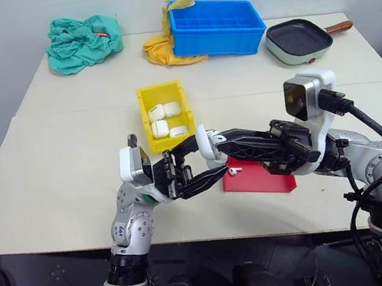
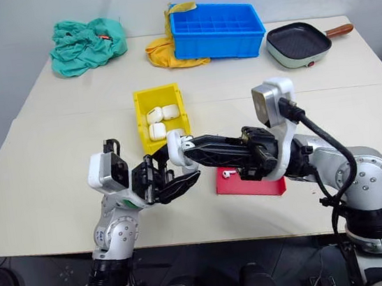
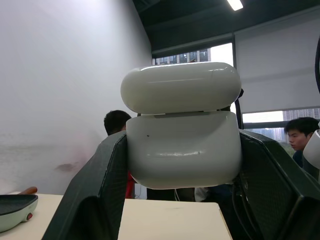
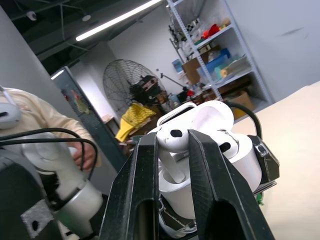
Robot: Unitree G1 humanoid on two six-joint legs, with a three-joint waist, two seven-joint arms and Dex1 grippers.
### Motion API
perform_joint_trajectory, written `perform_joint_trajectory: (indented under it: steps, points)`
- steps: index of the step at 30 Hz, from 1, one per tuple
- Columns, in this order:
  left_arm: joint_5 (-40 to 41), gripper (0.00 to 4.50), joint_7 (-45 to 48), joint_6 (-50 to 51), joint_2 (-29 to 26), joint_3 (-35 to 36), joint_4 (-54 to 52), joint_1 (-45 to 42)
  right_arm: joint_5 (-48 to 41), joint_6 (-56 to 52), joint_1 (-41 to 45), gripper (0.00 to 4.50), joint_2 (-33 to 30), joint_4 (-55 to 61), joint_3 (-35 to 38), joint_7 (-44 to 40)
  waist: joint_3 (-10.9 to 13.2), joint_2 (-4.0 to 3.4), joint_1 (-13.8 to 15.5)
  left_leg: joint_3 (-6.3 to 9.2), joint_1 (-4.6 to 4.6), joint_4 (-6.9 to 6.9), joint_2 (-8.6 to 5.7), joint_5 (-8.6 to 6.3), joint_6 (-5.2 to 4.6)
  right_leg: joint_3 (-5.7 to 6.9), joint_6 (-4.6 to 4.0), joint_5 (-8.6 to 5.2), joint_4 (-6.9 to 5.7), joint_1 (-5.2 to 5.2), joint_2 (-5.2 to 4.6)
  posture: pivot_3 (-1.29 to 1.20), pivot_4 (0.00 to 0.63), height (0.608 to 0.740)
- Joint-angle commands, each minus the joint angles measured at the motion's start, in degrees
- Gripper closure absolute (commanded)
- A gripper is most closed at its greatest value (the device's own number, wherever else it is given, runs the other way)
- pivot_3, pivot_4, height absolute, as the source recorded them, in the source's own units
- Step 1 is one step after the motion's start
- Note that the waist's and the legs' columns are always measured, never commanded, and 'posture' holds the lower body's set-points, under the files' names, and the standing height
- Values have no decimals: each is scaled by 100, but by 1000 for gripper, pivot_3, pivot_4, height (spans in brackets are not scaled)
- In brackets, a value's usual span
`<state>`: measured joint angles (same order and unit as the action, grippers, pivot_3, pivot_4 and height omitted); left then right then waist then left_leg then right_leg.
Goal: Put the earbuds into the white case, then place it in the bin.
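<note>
My left gripper (image 1: 209,157) is shut on the white case (image 3: 182,145), holding it above the table's front with its lid (image 3: 180,87) flipped open. From the right, my right gripper (image 4: 172,136) reaches over the open case, shut on an earbud (image 4: 171,134) whose stem points down into the case. A second earbud (image 4: 223,143) sits in the case beside it. Another earbud (image 1: 235,170) lies on the red tray (image 1: 262,178) under my right arm. Just behind the grippers stands the yellow bin (image 1: 144,117), with several white cases inside.
At the back of the table a blue divided crate (image 1: 214,27) sits on a yellow cloth (image 1: 161,51). A green cloth (image 1: 83,43) lies at the back left, a small frying pan (image 1: 297,39) at the back right. People (image 3: 300,137) are in the room beyond.
</note>
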<state>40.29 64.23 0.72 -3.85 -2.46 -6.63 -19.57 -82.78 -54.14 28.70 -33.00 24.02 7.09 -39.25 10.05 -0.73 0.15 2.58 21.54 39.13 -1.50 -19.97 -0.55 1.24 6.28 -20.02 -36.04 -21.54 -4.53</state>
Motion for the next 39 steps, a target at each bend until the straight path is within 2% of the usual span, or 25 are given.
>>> perform_joint_trajectory:
  steps: [1,9,13,17,19,22,25,31,36,39]
  points:
    - [126,1679,-41,-86,110,-30,-252,-142,455,126,-99,4083,-40,243,-196,-227,0,0,-1,0,0,0,0,0,0,0,0,0,0,0,0,0,150,740]
    - [131,1679,-27,-93,157,-34,-225,-215,867,372,-250,1401,-154,377,-224,-595,1,1,2,1,0,0,0,0,0,1,0,0,2,0,0,0,150,740]
    - [97,1679,6,-21,-45,116,-134,-111,394,131,-732,42,-895,436,577,-709,4,7,104,1,1,0,-1,-1,-2,1,0,0,4,2,-1,0,150,740]
    - [-12,1679,21,43,-473,391,179,-60,129,-116,-1662,13,-1738,478,1591,-863,5,9,141,1,3,-3,-2,-3,-6,3,0,0,9,5,-2,0,150,740]
    - [-179,1679,11,98,-745,410,336,-131,346,51,-2002,13,-1856,499,1959,-806,6,10,137,0,2,-5,0,-3,-6,4,0,0,9,6,1,0,150,740]
    - [-799,1679,26,-73,-1129,193,612,-372,1271,526,-2361,13,-2009,512,2068,-1042,7,12,121,-10,-2,-1,0,0,-7,-2,0,0,8,9,3,0,150,740]
    - [-1339,1679,34,-232,-1347,-94,761,-572,1855,905,-2380,560,-2076,608,1898,-1265,7,12,126,-14,-2,-1,-4,2,-10,-5,0,0,7,8,3,0,150,740]
    - [-2281,1679,-441,223,-1497,-799,705,-930,2883,1745,-1694,2633,-1679,820,781,-1449,8,14,120,-6,-3,-4,-2,3,-6,-4,1,0,6,3,4,0,150,740]
    - [-2592,1679,-584,372,-1453,-1140,549,-1016,3251,1693,-730,4345,-1244,768,-102,-1132,10,18,114,-10,-1,-3,-4,4,-5,-6,1,0,6,-1,1,0,150,740]
    - [-2552,1679,-570,323,-1426,-1140,516,-1058,3815,1823,-455,4470,-1215,637,-608,-1202,10,18,122,-2,-1,-5,-3,5,-2,-2,1,0,5,-2,1,0,150,740]
